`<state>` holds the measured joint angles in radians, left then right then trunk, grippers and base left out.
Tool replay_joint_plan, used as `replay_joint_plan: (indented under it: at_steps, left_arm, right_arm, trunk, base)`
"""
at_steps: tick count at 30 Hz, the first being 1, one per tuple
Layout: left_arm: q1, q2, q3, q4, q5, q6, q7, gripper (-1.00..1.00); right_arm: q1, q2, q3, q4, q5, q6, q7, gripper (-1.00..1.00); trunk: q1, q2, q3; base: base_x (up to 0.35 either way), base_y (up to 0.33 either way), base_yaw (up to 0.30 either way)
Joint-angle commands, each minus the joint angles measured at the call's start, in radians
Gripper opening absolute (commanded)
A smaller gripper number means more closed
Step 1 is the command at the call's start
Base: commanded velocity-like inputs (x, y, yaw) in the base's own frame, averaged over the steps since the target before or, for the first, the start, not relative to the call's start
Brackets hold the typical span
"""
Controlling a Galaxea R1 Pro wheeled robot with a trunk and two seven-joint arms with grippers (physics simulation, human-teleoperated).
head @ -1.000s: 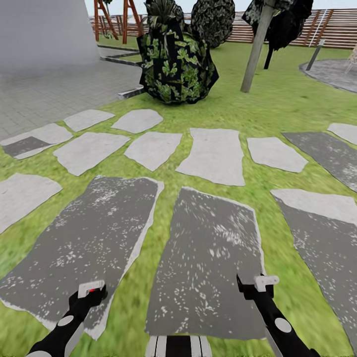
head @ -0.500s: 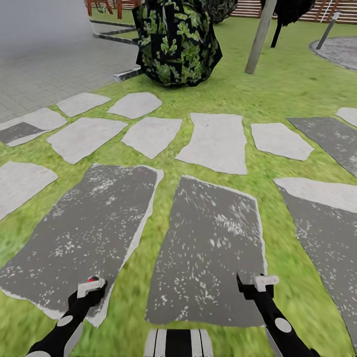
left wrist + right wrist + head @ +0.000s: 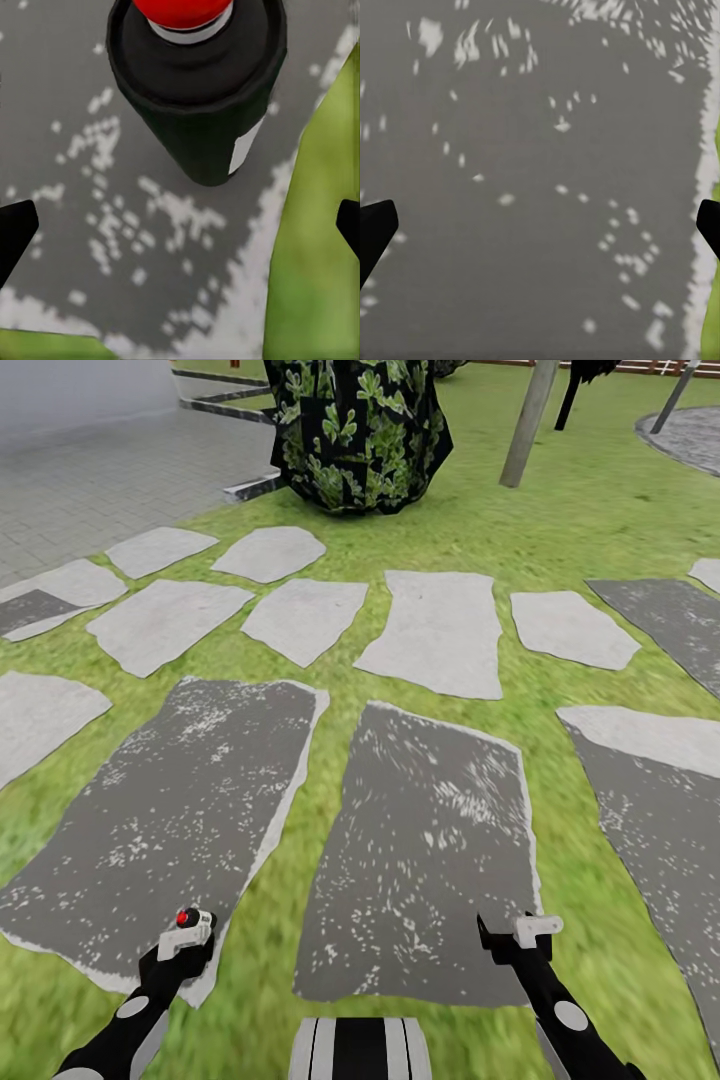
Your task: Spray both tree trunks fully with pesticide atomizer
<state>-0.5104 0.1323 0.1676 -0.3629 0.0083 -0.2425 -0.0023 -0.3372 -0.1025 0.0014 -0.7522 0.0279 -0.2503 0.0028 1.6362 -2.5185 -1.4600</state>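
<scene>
Black left tool point(image 3: 186, 938), low over the speckled dark slab point(image 3: 180, 830): fingertips point(image 3: 15, 232) stand far apart at the wrist view's edges, nothing between them. A dark cylinder with a red cap point(image 3: 196, 82) sits between the camera and the slab; what it is cannot be told.
Black right tool point(image 3: 520, 935), over the neighbouring dark slab point(image 3: 425, 860): tips point(image 3: 375, 229) spread wide, empty.
Grass floor point(image 3: 300, 860): green strips between the slabs.
Pale stepping stones point(image 3: 435, 630): a row beyond the dark slabs.
Leafy shrub point(image 3: 355, 430): beyond the pale stones, dark with green leaves.
Tree trunk point(image 3: 527, 422): pale, leaning, just beside the shrub, on the grass.
Grey paving point(image 3: 100, 480): on the shrub's other side.
</scene>
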Motion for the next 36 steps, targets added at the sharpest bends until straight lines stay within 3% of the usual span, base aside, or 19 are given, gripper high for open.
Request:
replay_joint_plan:
  at_steps: [1,36]
  left_arm:
    - [0.0,0.0,0.003,0.001,0.0,-0.004,0.0,1.0]
    - [0.0,0.001,0.004,-0.008,0.007,-0.005,0.005,1.0]
  right_arm:
    - [0.0,0.0,0.0,0.001,0.003,-0.003,0.0,1.0]
    - [0.0,0.0,0.001,0.002,0.003,-0.003,0.0,1.0]
  trunk:
    - [0.0,0.0,-0.001]
    - [0.0,0.0,0.013]
  base:
    - [0.009,0.0,0.0]
    - [0.021,0.0,-0.003]
